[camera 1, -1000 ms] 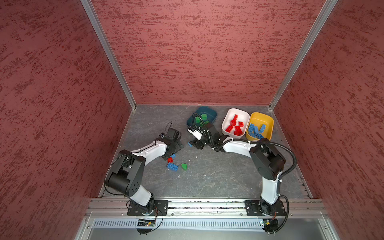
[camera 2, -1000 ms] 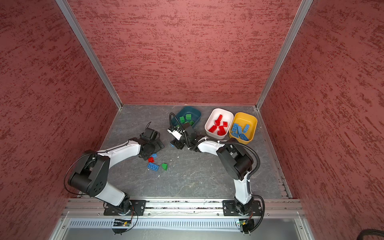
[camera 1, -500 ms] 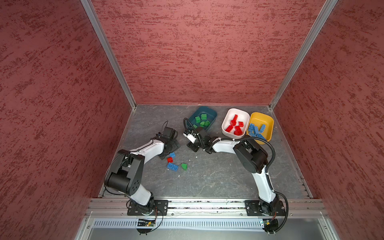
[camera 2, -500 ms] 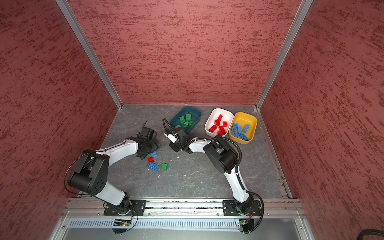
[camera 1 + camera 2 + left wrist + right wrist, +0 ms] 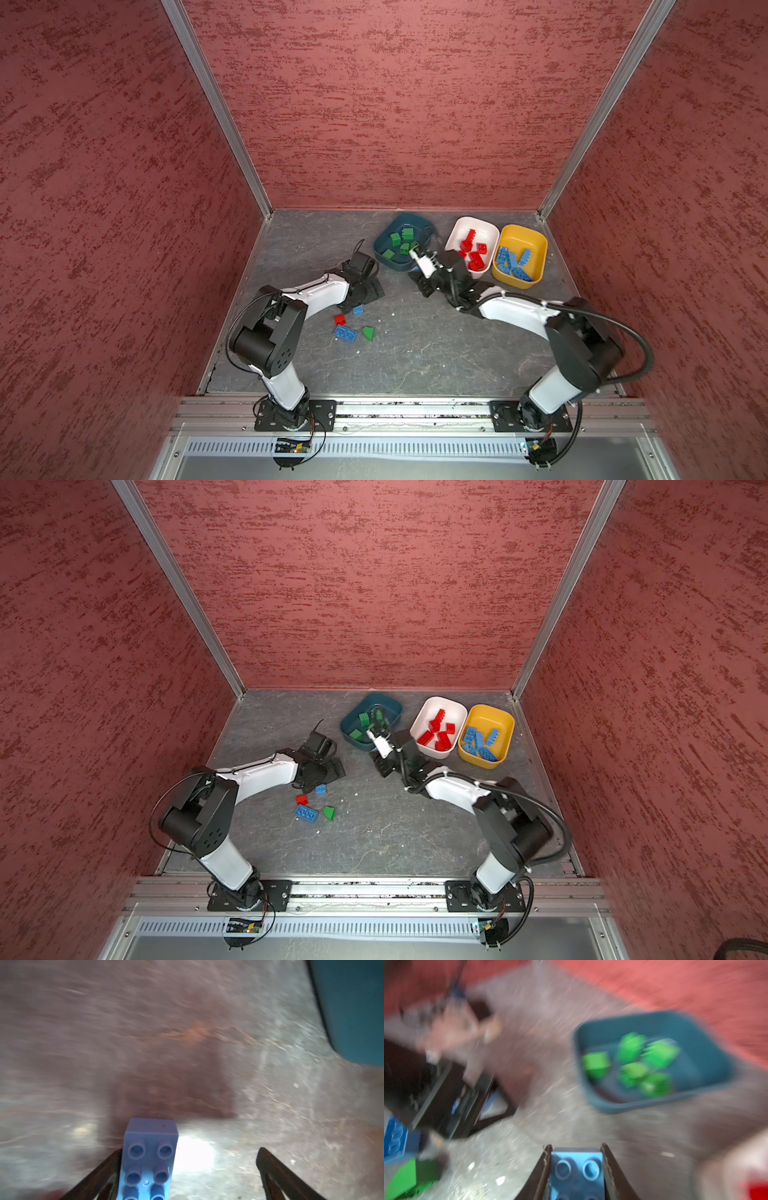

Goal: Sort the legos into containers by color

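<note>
Studs face the lens on the blue brick (image 5: 577,1169), clamped by its sides between the fingers of the right gripper (image 5: 576,1148); ahead of it lies bare grey floor (image 5: 566,1124), then the near wall of the dark teal tub (image 5: 643,1103) holding green bricks (image 5: 631,1047). The left gripper (image 5: 190,1149) stands spread wide, a second blue brick (image 5: 148,1157) touching one finger, open floor beyond.

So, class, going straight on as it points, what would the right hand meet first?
Likely just bare floor: the right hand, shut on a blue brick, points past the teal tub; blur makes depth uncertain.
</note>
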### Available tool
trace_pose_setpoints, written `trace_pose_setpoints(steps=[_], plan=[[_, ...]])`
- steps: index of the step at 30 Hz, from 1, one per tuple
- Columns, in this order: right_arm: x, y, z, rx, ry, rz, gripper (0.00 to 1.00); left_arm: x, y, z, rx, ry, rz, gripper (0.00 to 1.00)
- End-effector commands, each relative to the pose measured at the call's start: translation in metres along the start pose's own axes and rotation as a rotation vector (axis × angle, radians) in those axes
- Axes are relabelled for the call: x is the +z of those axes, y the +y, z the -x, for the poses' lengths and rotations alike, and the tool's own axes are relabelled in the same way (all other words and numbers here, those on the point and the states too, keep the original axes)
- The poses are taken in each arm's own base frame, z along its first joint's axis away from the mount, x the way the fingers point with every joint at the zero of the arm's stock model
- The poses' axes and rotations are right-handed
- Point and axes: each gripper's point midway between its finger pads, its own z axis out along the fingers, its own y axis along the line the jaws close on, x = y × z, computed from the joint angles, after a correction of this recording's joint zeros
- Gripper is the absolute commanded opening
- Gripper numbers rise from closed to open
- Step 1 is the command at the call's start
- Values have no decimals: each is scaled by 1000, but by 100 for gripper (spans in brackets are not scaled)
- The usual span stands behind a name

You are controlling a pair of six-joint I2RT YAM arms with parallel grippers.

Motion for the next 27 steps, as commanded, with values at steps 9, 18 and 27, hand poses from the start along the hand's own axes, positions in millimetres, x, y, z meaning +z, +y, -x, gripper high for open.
trace_pose_setpoints(steps=[9,18,27], plan=[[-103,-217,-26,462,-51,-577,25,10,-128,-39,148,208,-246,99],[-114,-278,-65,548,119,-839,41,-23,-92,-10,117,63,-174,99],[-79,-224,-49,520,183,-598,77,-59,-22,22,46,-111,2,99]])
